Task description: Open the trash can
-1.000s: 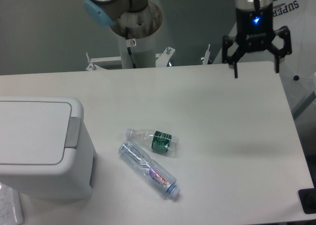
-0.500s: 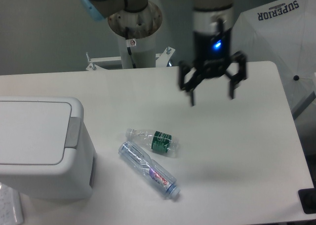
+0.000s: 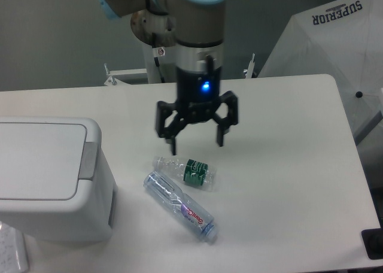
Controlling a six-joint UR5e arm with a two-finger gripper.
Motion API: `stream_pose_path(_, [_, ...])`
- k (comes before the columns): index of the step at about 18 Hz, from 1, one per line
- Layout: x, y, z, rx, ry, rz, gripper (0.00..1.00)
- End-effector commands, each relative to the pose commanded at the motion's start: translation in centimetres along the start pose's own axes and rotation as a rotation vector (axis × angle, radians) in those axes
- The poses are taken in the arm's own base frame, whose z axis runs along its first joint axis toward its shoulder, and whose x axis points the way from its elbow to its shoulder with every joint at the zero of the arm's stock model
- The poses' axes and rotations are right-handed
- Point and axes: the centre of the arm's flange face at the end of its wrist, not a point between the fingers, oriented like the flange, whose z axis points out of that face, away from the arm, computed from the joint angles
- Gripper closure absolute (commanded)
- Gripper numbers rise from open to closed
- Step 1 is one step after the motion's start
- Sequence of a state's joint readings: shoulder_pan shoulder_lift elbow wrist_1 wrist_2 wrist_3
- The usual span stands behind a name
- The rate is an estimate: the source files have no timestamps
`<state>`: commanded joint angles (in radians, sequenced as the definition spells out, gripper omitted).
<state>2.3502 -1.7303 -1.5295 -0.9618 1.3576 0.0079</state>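
- Above the white table (image 3: 287, 165), my pincer (image 3: 196, 142) hangs spread wide, holding nothing.
- Left of it, well apart, sits the large boxy white plastic trash can (image 3: 51, 177), lid shut.

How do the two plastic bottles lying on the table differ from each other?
The green-label bottle looks crumpled and short; the blue-label bottle is longer and keeps its round shape. The green-label bottle lies nearer the open end effector, the blue-label bottle nearer the front edge. Both are clear plastic, lie on their sides on the white table, and sit right of the closed trash can.
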Motion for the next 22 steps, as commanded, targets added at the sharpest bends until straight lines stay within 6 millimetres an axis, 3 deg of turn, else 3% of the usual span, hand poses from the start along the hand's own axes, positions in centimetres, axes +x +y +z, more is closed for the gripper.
stream_pose_path(6, [4.6,0.4,0.0,0.014,0.037,0.058,0.00])
stream_pose_path(11, [7.3,1.2,0.3,0.011,0.060,0.103,0.00])
stream_pose_path(22, [8.1,2.3,1.3,-0.016,0.066,0.111,0.00])
